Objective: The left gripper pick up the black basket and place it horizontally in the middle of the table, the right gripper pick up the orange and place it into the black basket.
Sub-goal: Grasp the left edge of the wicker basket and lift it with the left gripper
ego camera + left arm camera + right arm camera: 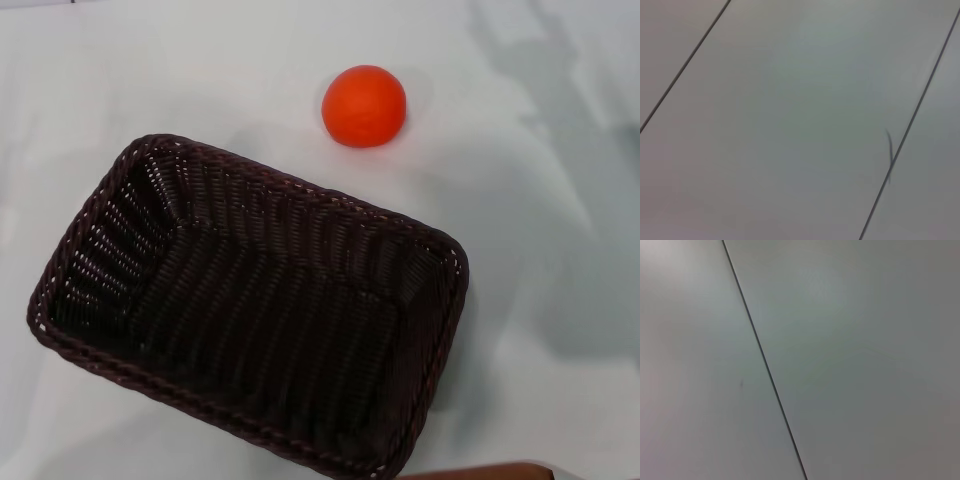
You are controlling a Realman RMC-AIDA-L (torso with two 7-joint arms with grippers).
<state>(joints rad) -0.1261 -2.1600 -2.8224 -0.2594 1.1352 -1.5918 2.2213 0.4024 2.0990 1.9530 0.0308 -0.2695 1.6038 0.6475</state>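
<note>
Basket: the black basket (250,310) sits on the table (130,70), in the near-left and middle of the head view, turned at a slant so its long sides run from upper left to lower right.
Basket inside: nothing lies in it; the woven floor and sloping walls show all the way round.
Basket edges: the braided rim is whole on every side; the near right corner reaches almost to the bottom border of the head view, and the left corner comes close to the left border.
Orange: the orange (364,105) rests on the table beyond the basket's far long side, near it but apart, with a strip of bare table between fruit and rim.
Open room: bare table lies to the right of the basket and the orange, and also across the far left; grey shadows fall over the far right part.
Near edge: a thin brown strip (480,471) shows at the bottom border, just right of the basket's near corner; what it is cannot be told.
Left claw: it appears in no view, so its state cannot be told; the left wrist view shows only pale flat panels (790,125) crossed by thin dark seams.
Right claw: likewise out of sight, state unknown; the right wrist view shows a pale panel surface (865,365) with one dark seam.
</note>
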